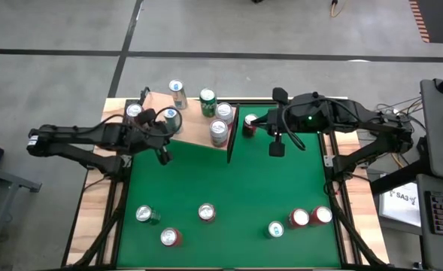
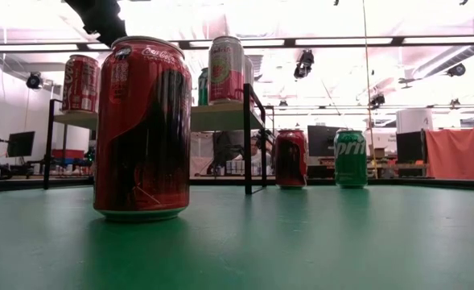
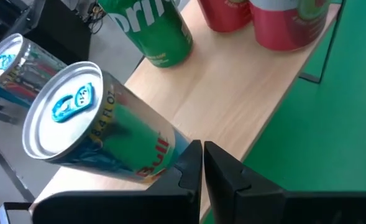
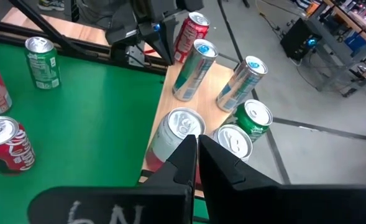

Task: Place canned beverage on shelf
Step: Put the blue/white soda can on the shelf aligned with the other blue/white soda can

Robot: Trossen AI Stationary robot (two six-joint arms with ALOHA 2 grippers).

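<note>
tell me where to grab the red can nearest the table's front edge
Grip the red can around the middle of its round side wall, approaching level. It stands upright on the green table, so a side grip would probably keep it upright for the shelf. Come from its right-hand side, since another can stands close on its left.

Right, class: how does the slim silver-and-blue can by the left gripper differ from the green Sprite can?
The slim can is silver and blue; the Sprite can is green. The slim can is narrower than the Sprite can. The slim can sits beside the shut left gripper; the Sprite can stands farther off. Both are on the shelf.
</note>
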